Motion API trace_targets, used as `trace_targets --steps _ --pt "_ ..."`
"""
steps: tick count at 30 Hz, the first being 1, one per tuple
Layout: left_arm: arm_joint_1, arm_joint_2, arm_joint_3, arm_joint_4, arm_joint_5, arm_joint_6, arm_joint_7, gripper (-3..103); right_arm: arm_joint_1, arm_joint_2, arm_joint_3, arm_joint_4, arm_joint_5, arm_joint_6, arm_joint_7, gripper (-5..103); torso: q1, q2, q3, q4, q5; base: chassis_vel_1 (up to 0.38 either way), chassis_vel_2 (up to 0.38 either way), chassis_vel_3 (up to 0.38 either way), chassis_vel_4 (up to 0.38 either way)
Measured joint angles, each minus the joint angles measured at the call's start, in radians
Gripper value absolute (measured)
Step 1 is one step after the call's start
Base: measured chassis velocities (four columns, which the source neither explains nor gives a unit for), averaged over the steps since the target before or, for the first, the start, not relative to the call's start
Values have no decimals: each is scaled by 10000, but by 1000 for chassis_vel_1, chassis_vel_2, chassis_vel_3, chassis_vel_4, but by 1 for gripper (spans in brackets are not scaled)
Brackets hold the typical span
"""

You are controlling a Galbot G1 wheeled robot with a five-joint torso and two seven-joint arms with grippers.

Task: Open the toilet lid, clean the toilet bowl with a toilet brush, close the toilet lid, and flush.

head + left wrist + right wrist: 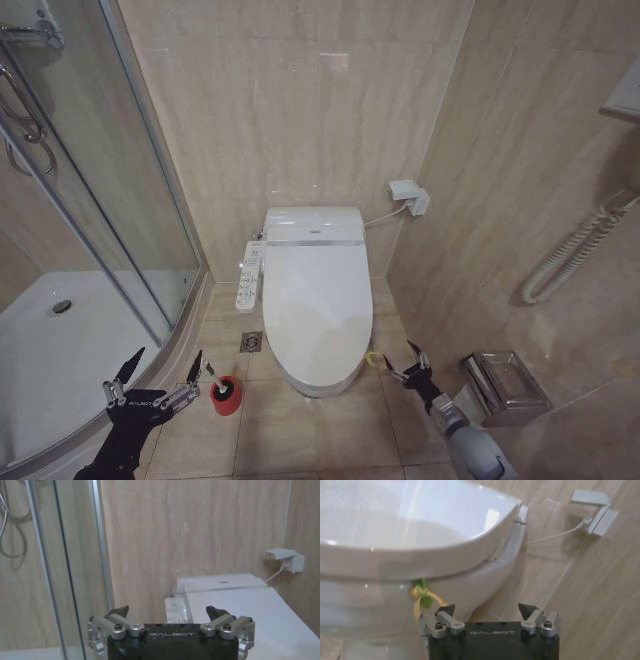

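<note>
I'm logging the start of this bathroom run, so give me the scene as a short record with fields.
toilet lid: closed over the bowl
toilet brush: standing in its red holder cup, on the floor left of the toilet
left gripper: open, empty, beside the shower door
right gripper: open, empty, low by the toilet's right side

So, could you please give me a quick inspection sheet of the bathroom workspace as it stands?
Surface: beige tiled floor, dry-looking.
Job's things: toilet lid closed over the toilet bowl; toilet brush standing in its red holder, left of the bowl.
Fixture: metal box mounted on the right wall.
Grippers: left gripper open near the brush; right gripper open beside the bowl's right front.
Cables: white cord to the wall socket.
Surroundings: shower enclosure at left.
</note>
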Motion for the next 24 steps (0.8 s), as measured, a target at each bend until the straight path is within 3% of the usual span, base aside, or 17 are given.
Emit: trace_targets --steps 9,10,24 --pt "0 0 0 0 0 0 0 100 -1012 -480 333 1216 220 -126 -267 84 -1 0 0 -3 -1 0 0 0 0" --pt "0 0 0 0 0 0 0 100 -1054 -488 339 1249 211 -122 -304 88 -1 0 0 -3 -1 0 0 0 0" --pt "0 0 0 0 0 0 0 100 -653 -87 -301 699 -158 -101 -276 84 0 0 0 -2 0 0 0 0 0"
